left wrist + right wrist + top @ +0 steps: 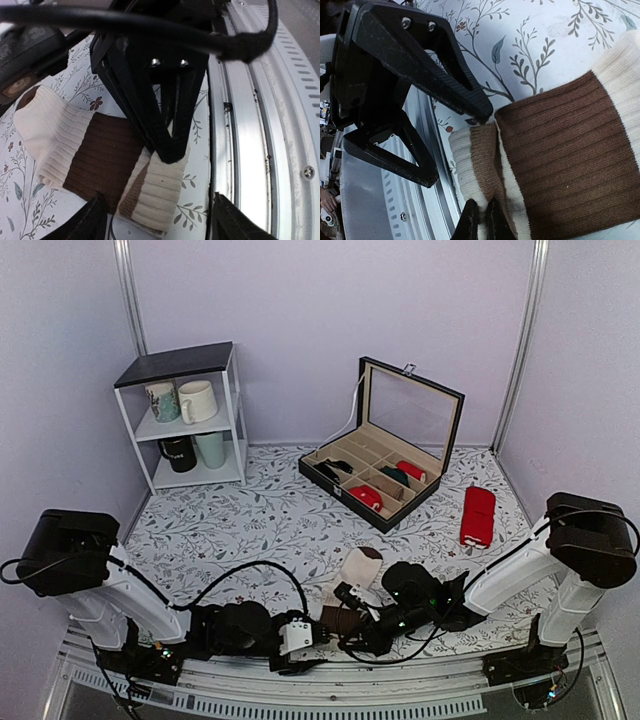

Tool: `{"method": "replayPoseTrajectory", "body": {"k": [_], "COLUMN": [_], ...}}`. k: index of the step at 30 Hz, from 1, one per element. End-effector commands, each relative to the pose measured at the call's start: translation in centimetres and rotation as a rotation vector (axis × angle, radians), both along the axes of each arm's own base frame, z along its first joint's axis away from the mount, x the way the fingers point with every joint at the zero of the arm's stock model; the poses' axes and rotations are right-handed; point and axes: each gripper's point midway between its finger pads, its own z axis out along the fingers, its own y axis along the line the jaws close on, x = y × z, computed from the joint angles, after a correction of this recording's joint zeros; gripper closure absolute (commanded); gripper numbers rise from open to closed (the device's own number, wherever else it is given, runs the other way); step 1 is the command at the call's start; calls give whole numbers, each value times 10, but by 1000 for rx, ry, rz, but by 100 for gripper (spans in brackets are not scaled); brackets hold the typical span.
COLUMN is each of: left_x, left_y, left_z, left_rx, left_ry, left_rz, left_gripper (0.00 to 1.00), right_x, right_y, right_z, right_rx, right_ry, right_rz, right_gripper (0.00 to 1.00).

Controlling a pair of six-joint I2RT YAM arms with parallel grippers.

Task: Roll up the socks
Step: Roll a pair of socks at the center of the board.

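Top external view: the socks [358, 566] are seen lying on the flowered table [250, 520] near its front edge, between the two arms. The cream end is turned away from the arms and a dark brown band lies nearer the metal rail [260, 125]. The left gripper [159, 205] and the right gripper [481, 219] are found close together at the near end of the socks. From the right wrist, the right gripper's fingers are seen pressed together on the cream and tan cuff, which is bunched between them. The left gripper's jaws are spread wide around that cuff end, with nothing held. One tip is seen at the edge of the brown band, but whether it touches cannot be told. Farther back, a red pair [478, 515] is laid beside an open case [385, 465]. A white shelf [190, 415] with mugs [197, 400] is set at the left.
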Motion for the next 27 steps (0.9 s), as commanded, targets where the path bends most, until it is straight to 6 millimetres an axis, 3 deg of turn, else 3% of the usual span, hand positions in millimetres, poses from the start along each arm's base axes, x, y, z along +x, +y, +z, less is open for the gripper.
{"method": "replayPoseTrajectory", "body": {"k": [1, 7, 9, 16, 19, 23, 27], "left_x": [7, 11, 11, 5, 2, 0, 4], "left_y": [-8, -10, -10, -2, -3, -2, 6], "left_z": [7, -6, -8, -13, -14, -12, -15], "left_rx": [-18, 7, 11, 15, 18, 22, 58], "left_ry": [-12, 24, 37, 72, 83, 120, 206], "left_rz": [-1, 3, -3, -14, -24, -19, 60], "left_gripper": [30, 41, 53, 77, 100, 100, 100], "right_x": [-27, -27, -28, -29, -29, -24, -9], "right_y": [-55, -56, -56, -59, -58, -53, -39], "right_z": [-65, -66, -66, -67, -66, -58, -34], "right_rx": [-287, -287, -290, -292, -289, -260, -170], "right_ry": [124, 127, 131, 136, 137, 115, 23], "right_rz": [3, 4, 4, 2, -2, -12, -36], "right_gripper": [100, 100, 100, 100, 100, 96, 77]}}
